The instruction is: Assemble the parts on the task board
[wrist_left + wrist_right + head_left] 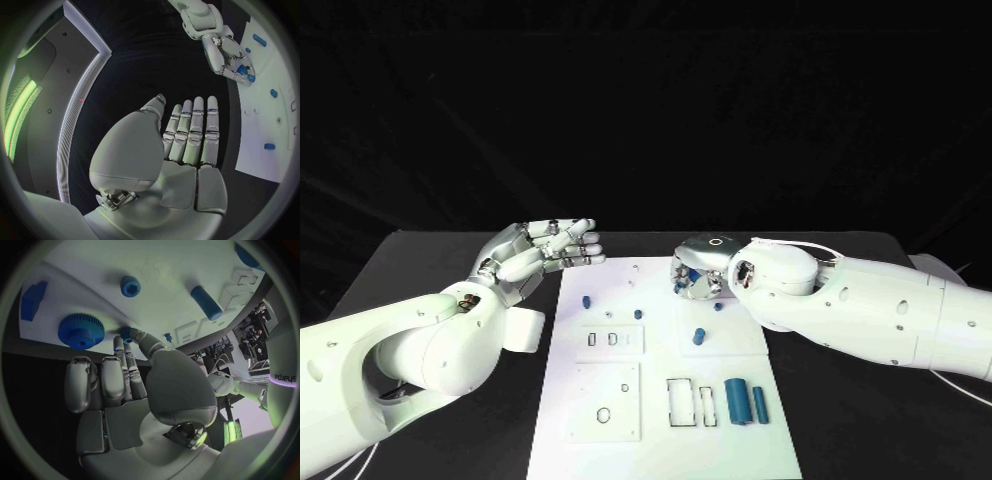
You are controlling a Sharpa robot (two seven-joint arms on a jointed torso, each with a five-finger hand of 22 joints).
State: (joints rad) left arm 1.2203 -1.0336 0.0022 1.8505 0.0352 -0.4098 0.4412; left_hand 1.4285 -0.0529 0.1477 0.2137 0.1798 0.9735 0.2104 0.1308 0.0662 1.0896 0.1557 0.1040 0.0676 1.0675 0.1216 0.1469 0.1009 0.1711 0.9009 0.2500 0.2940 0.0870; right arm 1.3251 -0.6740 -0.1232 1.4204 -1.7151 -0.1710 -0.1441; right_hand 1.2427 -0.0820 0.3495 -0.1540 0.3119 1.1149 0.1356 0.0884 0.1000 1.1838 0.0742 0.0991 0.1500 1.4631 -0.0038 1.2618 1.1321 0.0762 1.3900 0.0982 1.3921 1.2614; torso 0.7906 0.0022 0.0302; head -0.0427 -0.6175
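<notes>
Nearest me on the white rectangular task board (733, 440), two dark blue cylinders (746, 400) lie side by side at its near right corner, beside narrow rectangular slots. Farther up lie a short blue peg (698, 336) and, toward the left edge, a small blue oblong piece (586, 300). My right hand (704, 275) reaches down over the board's far right part; my thumb and one finger pinch a small blue part (127, 333), just beside a blue toothed gear wheel (81, 330) and near a blue hexagonal nut (130, 286). My left hand (538, 250) hovers off the board's left side over the black table (430, 270), fingers straight, close together, holding nothing.
</notes>
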